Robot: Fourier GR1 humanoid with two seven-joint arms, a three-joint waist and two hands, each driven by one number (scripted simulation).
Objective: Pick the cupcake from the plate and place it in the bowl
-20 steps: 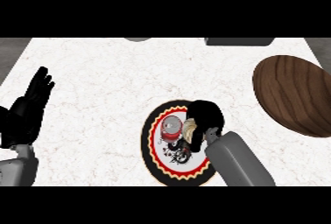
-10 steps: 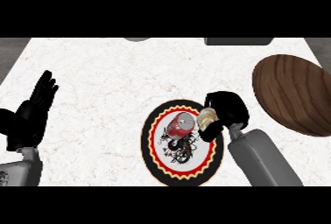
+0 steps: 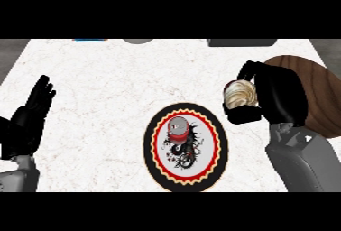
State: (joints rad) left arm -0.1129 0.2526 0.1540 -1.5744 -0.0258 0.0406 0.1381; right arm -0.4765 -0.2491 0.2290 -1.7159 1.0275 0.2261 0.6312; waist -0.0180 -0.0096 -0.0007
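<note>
White marbled desk [image 3: 113, 81] fills pretty much the whole head view, and that's the only view you've got, so here goes, using the plate as the anchor.

You've got the plate [image 3: 160, 135] sitting low and centre on the desk: black rim, a yellow zigzag ring, then a white middle with a red, grey and black design. Nothing is sitting on it right now.

Up and to the right of the plate you'll see the right robot hand [image 3: 276, 97], black, on the end of a grey forearm that comes up from the bottom edge. Its fingers and thumb are curled around the cupcake [image 3: 238, 95], which shows as a cream swirled top poking out on the side that faces the plate. So the cupcake is off the plate, held clear of its upper right rim.

Just beyond that robot hand, further right from the plate, is the bowl [image 3: 316, 90], dark brown and wood-looking, partly hidden behind the hand. The cupcake sits right beside the bowl's left edge and isn't in it yet.

Way out left of the plate, near the frame edge, the left robot hand [image 3: 30, 122] rests with its fingers straight and pointing up, holding nothing.
</note>
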